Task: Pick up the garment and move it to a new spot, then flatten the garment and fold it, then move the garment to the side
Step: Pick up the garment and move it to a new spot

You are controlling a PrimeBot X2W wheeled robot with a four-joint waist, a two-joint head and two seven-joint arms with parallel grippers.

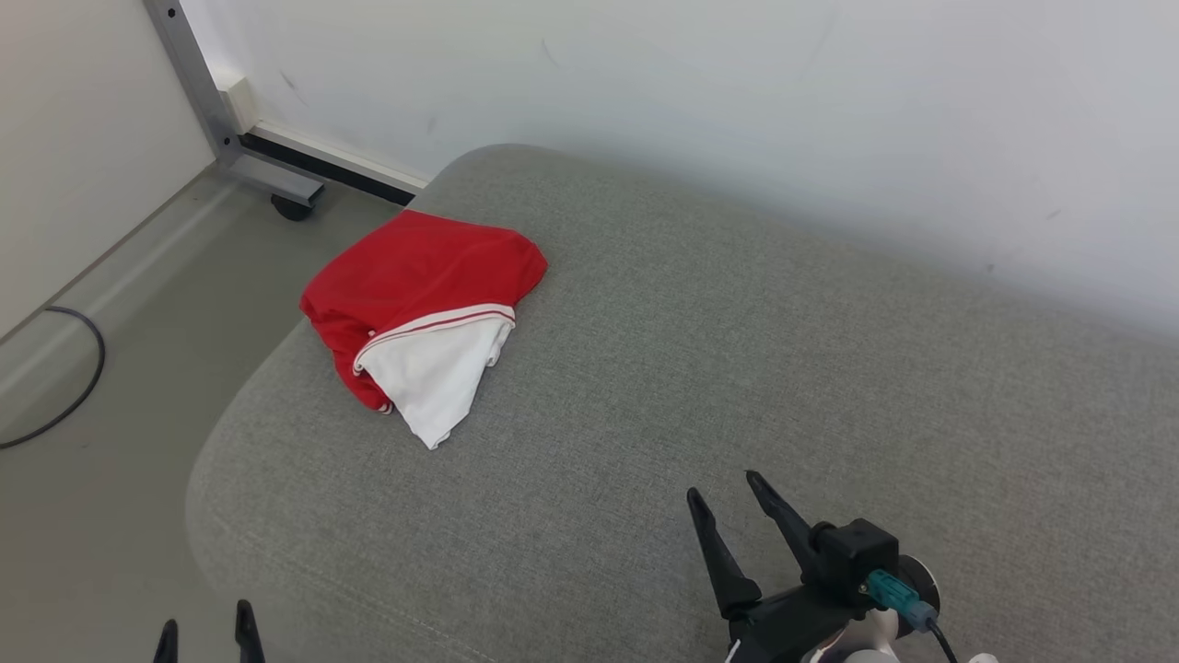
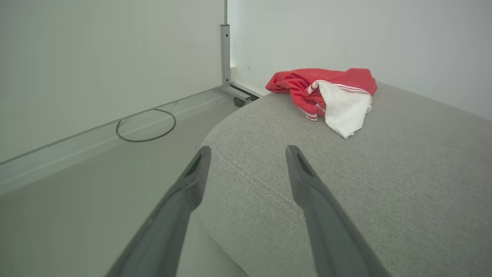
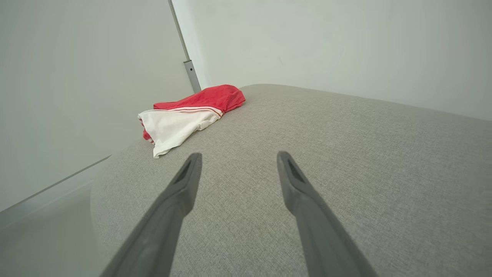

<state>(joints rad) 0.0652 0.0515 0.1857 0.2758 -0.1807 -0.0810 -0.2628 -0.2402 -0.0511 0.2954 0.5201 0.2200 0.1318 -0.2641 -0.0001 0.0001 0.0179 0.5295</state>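
Observation:
The garment (image 1: 419, 313) is a red and white piece with striped trim, bunched in a loose fold near the far left corner of the grey cushioned surface (image 1: 737, 350). It also lies ahead in the left wrist view (image 2: 326, 94) and the right wrist view (image 3: 188, 113). My right gripper (image 1: 723, 486) hovers open over the near middle of the surface, well short of the garment, nothing between its fingers. My left gripper (image 1: 204, 626) peeks in at the bottom left edge, open and empty, by the surface's near left corner (image 2: 248, 152).
The surface's rounded left edge (image 1: 239, 414) drops to a pale floor. A black cable (image 1: 78, 368) loops on the floor at the left. A metal frame leg with a caster (image 1: 285, 198) stands by the wall behind the garment. A white wall (image 1: 737, 110) backs the surface.

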